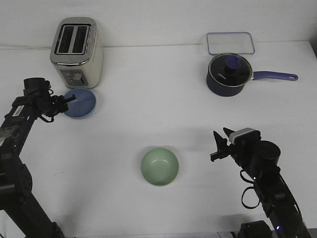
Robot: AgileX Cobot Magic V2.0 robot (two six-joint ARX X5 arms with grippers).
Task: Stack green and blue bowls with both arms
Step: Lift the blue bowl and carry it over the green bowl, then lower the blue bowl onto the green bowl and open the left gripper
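Note:
The light blue bowl [83,104] sits on the white table just in front of the toaster. My left gripper [65,102] is at the bowl's left rim; I cannot tell whether its fingers touch the rim. The pale green bowl [159,166] stands upright and empty on the table at front centre. My right gripper [219,146] is open and empty, to the right of the green bowl with a clear gap between them, and points left towards it.
A cream and silver toaster [77,45] stands at the back left, right behind the blue bowl. A dark navy saucepan [228,75] with a glass lid and a handle pointing right stands at the back right. A clear rectangular lid [230,43] lies behind it.

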